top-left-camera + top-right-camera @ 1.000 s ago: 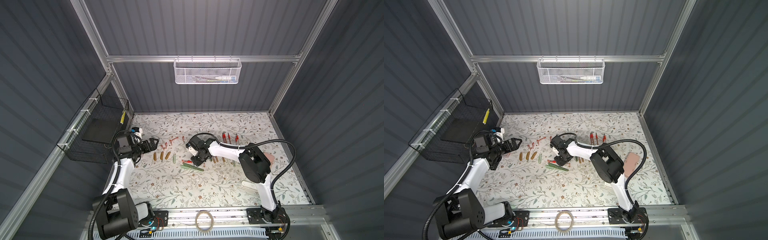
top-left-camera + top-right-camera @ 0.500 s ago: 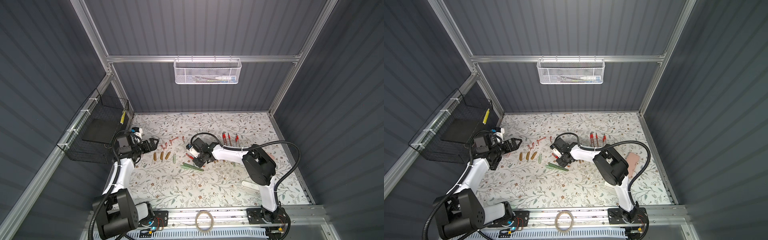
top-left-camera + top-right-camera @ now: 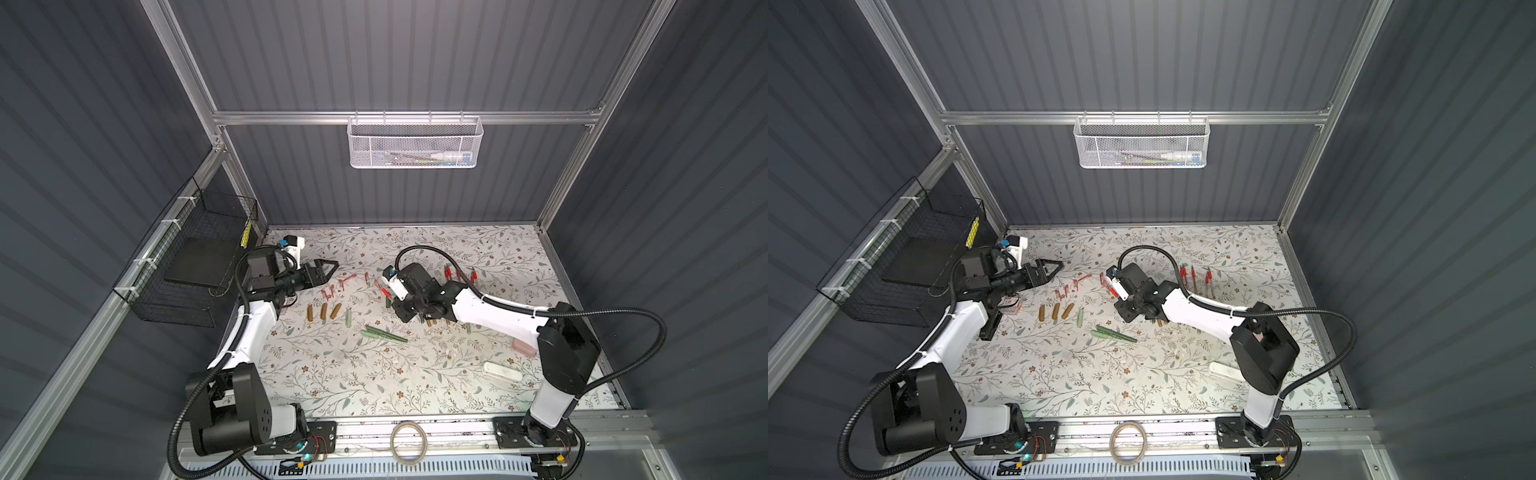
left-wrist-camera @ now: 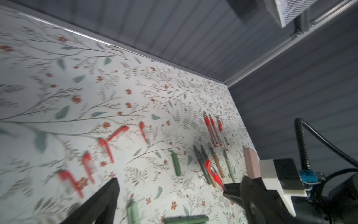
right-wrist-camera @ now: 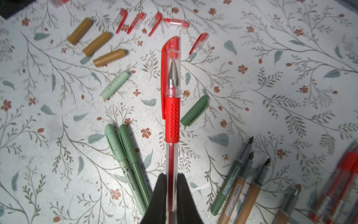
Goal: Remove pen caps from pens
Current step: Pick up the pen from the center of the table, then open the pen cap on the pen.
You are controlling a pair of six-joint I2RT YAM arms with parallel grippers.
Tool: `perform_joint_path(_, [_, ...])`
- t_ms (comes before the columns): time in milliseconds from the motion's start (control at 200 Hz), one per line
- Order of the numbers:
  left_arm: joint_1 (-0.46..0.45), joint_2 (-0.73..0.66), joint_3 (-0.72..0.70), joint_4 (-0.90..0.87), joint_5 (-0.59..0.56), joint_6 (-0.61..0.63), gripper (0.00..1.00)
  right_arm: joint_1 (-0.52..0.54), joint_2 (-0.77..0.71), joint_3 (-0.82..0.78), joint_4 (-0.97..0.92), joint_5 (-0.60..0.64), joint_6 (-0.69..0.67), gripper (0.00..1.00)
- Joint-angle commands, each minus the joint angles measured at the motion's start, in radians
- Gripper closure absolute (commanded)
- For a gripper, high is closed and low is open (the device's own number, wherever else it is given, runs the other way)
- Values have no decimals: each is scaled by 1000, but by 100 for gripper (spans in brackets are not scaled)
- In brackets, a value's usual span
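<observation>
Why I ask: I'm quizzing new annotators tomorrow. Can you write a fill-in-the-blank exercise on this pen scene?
1. The right gripper is shut on a clear-barrelled pen whose cap is ____.
2. The left gripper is ____ and holds nothing.
3. ____ mustard-brown caps lie loose on the table.

Missing words: red; open; three.

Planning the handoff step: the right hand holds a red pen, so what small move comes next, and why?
Probably bring the left hand across to the cap. The right hand is shut on the red pen by its clear barrel, cap on and sticking out free; the left hand is open, empty and off to the side.
</observation>
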Motion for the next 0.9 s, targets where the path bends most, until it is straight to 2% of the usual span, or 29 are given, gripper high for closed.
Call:
perform_joint_path(0, [-61,53,6,173,106,-151,9,1,-31,-32,53,52,126,98])
perform_joint_path(90, [-131,79,-63,378,134,-260,10,4,-79,-83,115,71,209,100])
perform_joint_path(165, [-182,84,-103,478,152,-292,10,5,-97,-102,150,59,276,100])
perform_joint_path(420, [-252,170,-107,498,103,-318,19,48,-83,-78,208,35,365,100])
perform_joint_path(580, [-263,186,-108,525,103,-324,24,64,-69,-75,252,-10,394,100])
perform_joint_path(685, [-263,176,-108,504,87,-309,28,71,-68,-61,225,3,393,100])
perform_joint_path(796, [-263,180,-111,530,88,-329,35,74,-65,-82,269,-17,405,100])
perform_joint_path(896, [-263,183,-101,531,90,-336,44,80,-37,-46,235,-33,399,100])
